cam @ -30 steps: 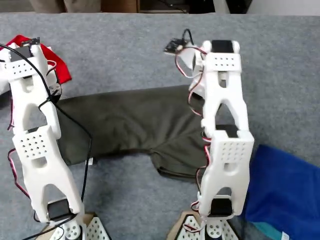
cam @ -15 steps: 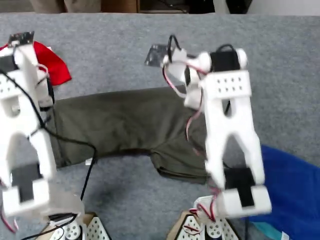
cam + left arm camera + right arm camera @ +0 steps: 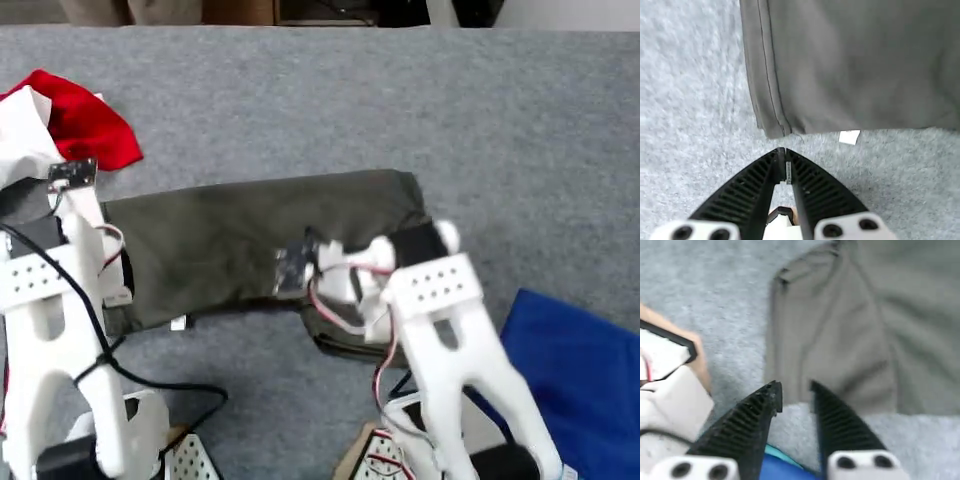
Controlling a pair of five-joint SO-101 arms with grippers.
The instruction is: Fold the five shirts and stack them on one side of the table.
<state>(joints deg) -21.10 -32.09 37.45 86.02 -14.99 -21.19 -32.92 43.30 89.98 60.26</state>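
Note:
An olive shirt [image 3: 230, 240] lies partly folded across the middle of the grey table, one sleeve sticking out at its near right. My left gripper [image 3: 782, 152] is shut and empty, just off the shirt's near left corner [image 3: 772, 125], by a small white tag [image 3: 849, 136]. My right gripper [image 3: 794, 386] hovers over the shirt's near right part [image 3: 840, 340], its fingers a narrow gap apart with nothing between them. A red shirt [image 3: 85, 125] and a white shirt [image 3: 20, 140] lie crumpled at the far left. A blue shirt [image 3: 580, 370] lies at the near right.
Both arm bases [image 3: 180, 455] stand at the table's near edge, with black cables [image 3: 160, 385] trailing beside the left one. Bare grey table [image 3: 420, 100] stretches behind the olive shirt.
Both arms have drawn back from over the far side of the olive shirt toward the near edge and risen a little. The shirt itself lies as before.

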